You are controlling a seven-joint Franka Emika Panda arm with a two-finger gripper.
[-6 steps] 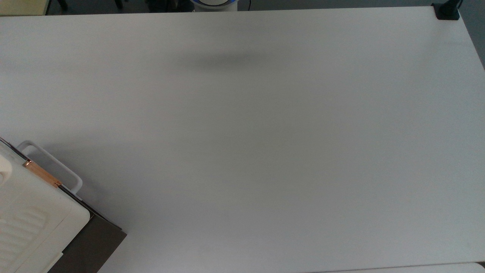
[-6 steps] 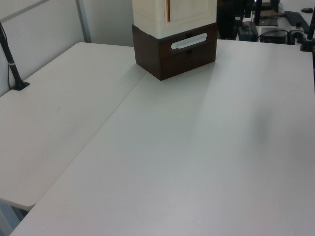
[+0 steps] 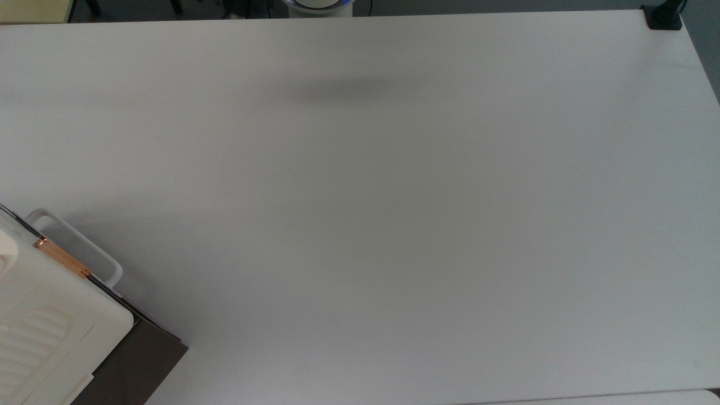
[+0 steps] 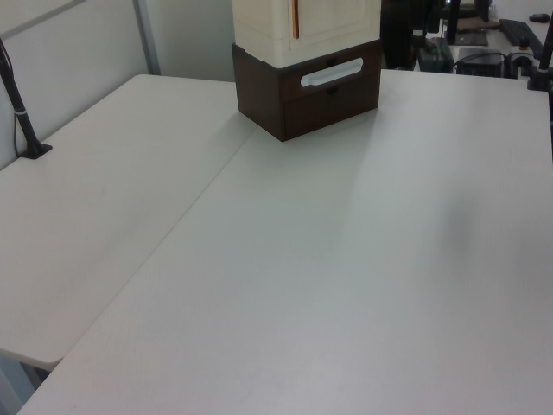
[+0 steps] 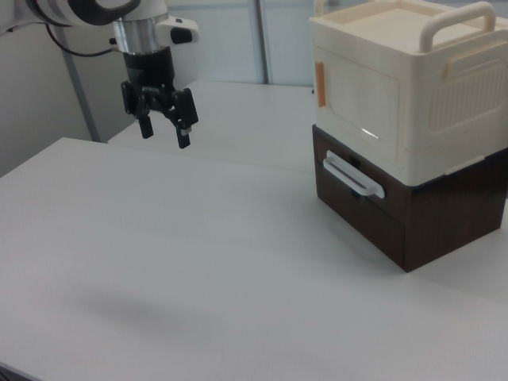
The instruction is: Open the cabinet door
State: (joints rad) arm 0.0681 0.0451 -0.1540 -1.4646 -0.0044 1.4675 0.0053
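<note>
Gripper held open and empty, well apart from the cabinet door; the slim copper handle could be missed, or the cabinet shoved.

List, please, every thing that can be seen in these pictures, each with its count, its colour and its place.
cabinet: one, cream white, standing on the dark brown box, at the right view's right
cabinet door: one, cream, shut on the front of the cabinet
bar handle: one, copper, upright near the door's edge at the right view's left
brown box: one, dark brown, on the table under the cabinet
loop handle: one, white, on the front of the brown box
table: one, white, under everything
clamp post: one, black, at the table's edge, the left view's left
gripper: one, black, above the table at the right view's upper left, apart from the cabinet, jaws open
</note>
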